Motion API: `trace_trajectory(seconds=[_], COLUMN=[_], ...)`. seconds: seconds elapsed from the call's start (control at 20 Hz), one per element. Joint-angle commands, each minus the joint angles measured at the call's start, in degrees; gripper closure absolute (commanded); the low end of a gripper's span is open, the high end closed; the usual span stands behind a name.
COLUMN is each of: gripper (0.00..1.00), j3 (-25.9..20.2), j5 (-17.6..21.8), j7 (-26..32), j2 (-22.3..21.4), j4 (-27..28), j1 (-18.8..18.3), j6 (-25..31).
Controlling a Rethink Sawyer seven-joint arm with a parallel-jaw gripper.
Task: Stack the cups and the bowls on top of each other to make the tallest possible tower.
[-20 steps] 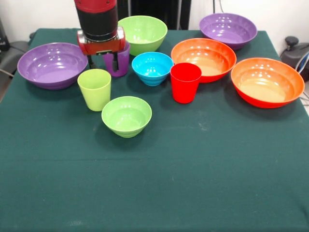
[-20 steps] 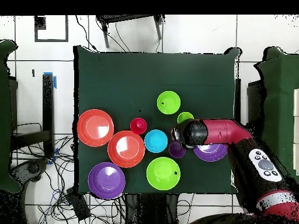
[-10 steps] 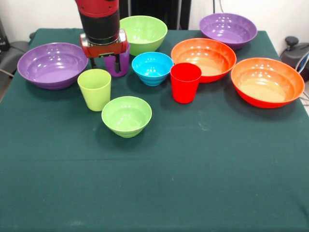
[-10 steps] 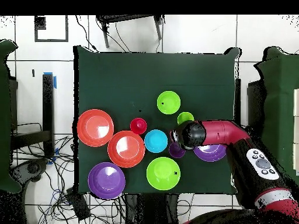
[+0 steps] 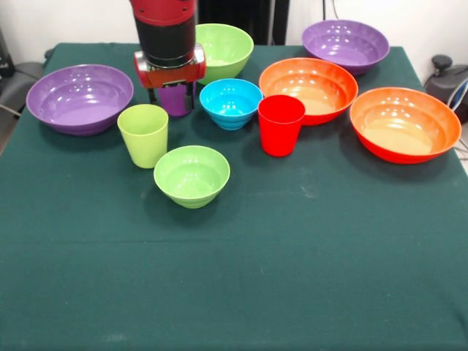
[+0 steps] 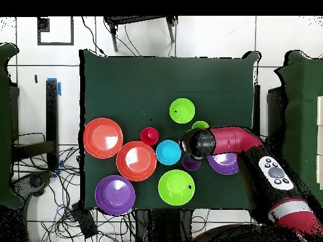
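Observation:
My gripper (image 5: 172,96) hangs open at the back left, both fingers in front of the translucent purple cup (image 5: 175,101), which stands on the table. In front of it stand the lime-green cup (image 5: 143,134) and the small lime-green bowl (image 5: 191,175). The small blue bowl (image 5: 231,102) and the red cup (image 5: 281,124) lie to the right. In the overhead view the arm covers part of the purple cup (image 6: 190,164) and of the lime-green cup (image 6: 200,125). No tower shows; every cup and bowl stands alone.
A wide purple bowl (image 5: 79,99) lies at the left and another (image 5: 346,45) at the back right. Two orange bowls (image 5: 308,89) (image 5: 404,124) fill the right side. A medium lime-green bowl (image 5: 223,47) sits just behind the gripper. The green cloth (image 5: 241,278) covers the table.
The gripper has shifted to the right in the front view, from beside the purple cup to in front of it. No cup or bowl has moved.

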State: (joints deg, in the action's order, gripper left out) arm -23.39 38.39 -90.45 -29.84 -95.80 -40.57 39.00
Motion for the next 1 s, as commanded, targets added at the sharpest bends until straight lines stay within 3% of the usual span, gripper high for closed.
trace_trajectory(seconds=[0.05,1.0], gripper=[0.0,0.0], j3=[-1.8,-1.7], j5=[2.9,1.9], j7=[7.1,9.5], j2=[-0.8,-2.5], j4=[3.3,6.9], j1=[3.2,5.6], j6=[3.8,11.0])
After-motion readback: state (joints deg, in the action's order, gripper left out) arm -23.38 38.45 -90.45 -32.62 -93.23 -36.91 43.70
